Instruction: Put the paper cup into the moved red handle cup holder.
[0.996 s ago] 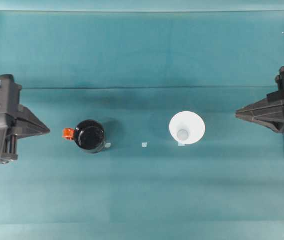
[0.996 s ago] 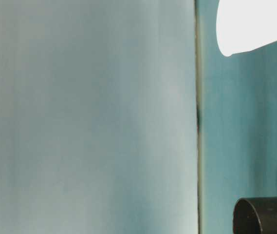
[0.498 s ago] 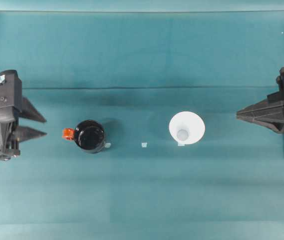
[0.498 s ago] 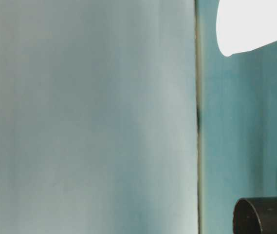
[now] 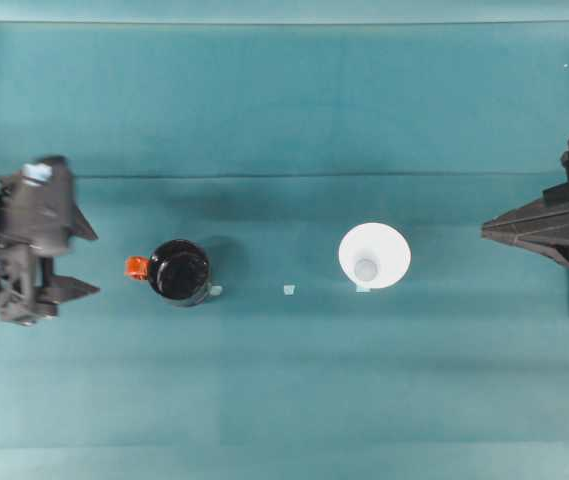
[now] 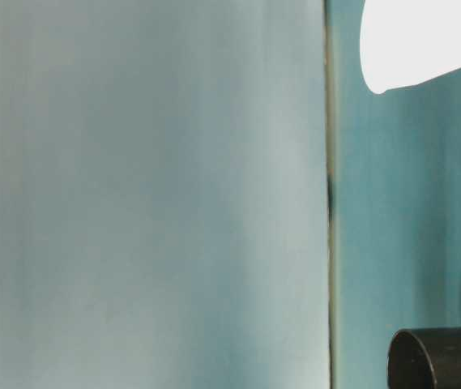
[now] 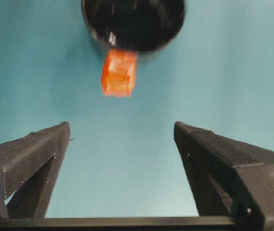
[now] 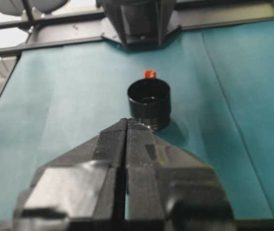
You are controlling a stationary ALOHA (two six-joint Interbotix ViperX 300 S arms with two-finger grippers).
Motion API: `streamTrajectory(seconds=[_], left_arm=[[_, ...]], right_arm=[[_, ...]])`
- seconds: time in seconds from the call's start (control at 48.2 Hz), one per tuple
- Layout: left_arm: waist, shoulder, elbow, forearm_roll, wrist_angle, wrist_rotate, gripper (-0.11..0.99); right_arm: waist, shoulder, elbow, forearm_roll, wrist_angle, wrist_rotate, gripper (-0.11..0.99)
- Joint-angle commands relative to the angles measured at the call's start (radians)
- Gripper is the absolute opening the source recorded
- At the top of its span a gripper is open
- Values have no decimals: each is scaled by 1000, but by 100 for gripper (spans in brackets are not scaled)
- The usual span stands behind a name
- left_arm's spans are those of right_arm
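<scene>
The table-level view cuts off both the paper cup (image 6: pixel 424 40) and the red handle cup holder (image 6: pixel 441 361) at its edges.

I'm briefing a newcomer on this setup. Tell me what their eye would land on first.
The white paper cup stands out most, mouth up on the teal cloth, right of centre. Left of centre sits the black holder, its orange-red handle pointing at the left gripper, whose jaws are spread wide. At the right edge, the right gripper has its jaws pressed shut, empty.
</scene>
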Motion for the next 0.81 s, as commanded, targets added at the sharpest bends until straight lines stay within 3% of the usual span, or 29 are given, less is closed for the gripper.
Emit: streamTrajectory(seconds=[0.0, 0.207, 0.539, 0.788], left_arm=[[-2, 52, -26, 3, -12, 3, 97], [2, 172, -51, 9, -71, 9, 97], [12, 268, -109, 9, -92, 81, 97], [17, 350, -138, 9, -97, 86, 97]], right_arm=[[2, 6, -18, 5, -6, 11, -11], [2, 6, -18, 5, -6, 11, -11], [3, 6, -18, 6, -5, 11, -11], [3, 8, -18, 6, -5, 11, -11]])
